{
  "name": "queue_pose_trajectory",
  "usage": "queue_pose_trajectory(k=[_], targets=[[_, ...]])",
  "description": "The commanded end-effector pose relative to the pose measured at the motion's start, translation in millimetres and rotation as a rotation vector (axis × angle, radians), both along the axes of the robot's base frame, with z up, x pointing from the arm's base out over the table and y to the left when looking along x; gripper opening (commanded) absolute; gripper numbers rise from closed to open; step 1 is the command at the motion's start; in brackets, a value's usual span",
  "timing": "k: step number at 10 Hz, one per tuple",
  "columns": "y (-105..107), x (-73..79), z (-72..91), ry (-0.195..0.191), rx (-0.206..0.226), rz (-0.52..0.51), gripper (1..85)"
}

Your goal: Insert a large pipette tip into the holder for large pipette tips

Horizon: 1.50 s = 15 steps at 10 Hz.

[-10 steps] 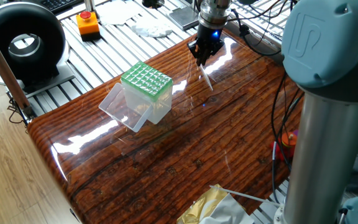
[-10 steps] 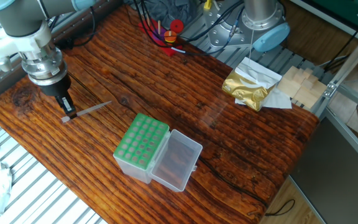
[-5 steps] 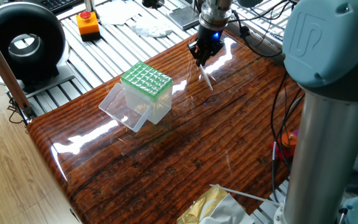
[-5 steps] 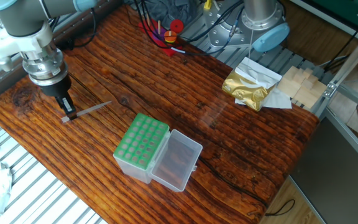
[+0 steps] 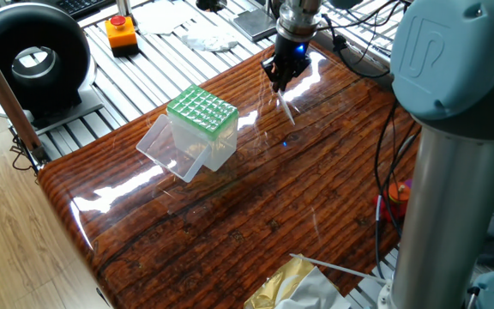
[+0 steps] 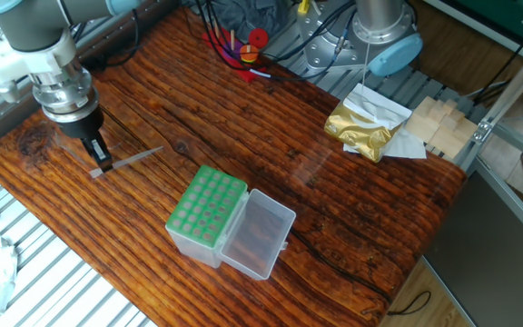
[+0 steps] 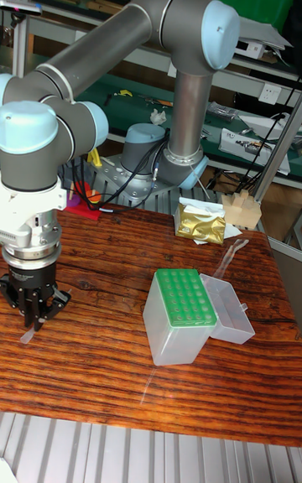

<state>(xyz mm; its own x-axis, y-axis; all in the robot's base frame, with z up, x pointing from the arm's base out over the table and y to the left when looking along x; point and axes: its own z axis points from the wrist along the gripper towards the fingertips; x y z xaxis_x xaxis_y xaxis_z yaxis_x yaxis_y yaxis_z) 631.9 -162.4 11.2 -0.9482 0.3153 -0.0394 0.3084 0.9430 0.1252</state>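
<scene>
The large pipette tip [image 5: 285, 110] [image 6: 134, 159] is a thin whitish cone lying low over the wooden table, point toward the middle. My gripper [image 5: 278, 83] [image 6: 103, 164] [image 7: 33, 322] stands vertically over its wide end, fingers drawn together on it. In the tall view only a short bit of the tip [image 7: 28, 337] shows under the fingers. The holder for large pipette tips [image 5: 201, 112] [image 6: 207, 209] [image 7: 184, 298] is a clear box with a light-green grid. It stands apart from the gripper, its clear lid [image 6: 257, 232] flipped open beside it.
A gold foil bag [image 6: 361, 127] [image 7: 201, 223] and wooden blocks [image 6: 434, 123] lie near the arm's base. Black cables [image 6: 243, 50] run along the table's edge there. An orange button box [image 5: 121, 33] and a black round device [image 5: 33, 56] stand off the table on the slatted frame.
The gripper has barely moved at the tip's wide end. The holder and its lid have not moved.
</scene>
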Motion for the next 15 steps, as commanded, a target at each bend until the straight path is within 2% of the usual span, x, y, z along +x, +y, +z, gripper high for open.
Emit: queue_pose_trajectory(k=[1,4,5,6,8,15], targets=[[-1.1,0.6,3.4,-0.002,0.003,-0.006,23.0],[4.1,6.2,1.0,-0.023,0.016,0.002,24.0],[0.7,12.0,1.7,-0.044,-0.006,0.019,25.3],[0.8,14.7,4.5,-0.043,-0.023,0.019,25.7],[5.9,16.6,5.3,-0.045,-0.009,0.015,25.7],[12.0,17.8,0.6,-0.051,0.001,0.013,25.7]])
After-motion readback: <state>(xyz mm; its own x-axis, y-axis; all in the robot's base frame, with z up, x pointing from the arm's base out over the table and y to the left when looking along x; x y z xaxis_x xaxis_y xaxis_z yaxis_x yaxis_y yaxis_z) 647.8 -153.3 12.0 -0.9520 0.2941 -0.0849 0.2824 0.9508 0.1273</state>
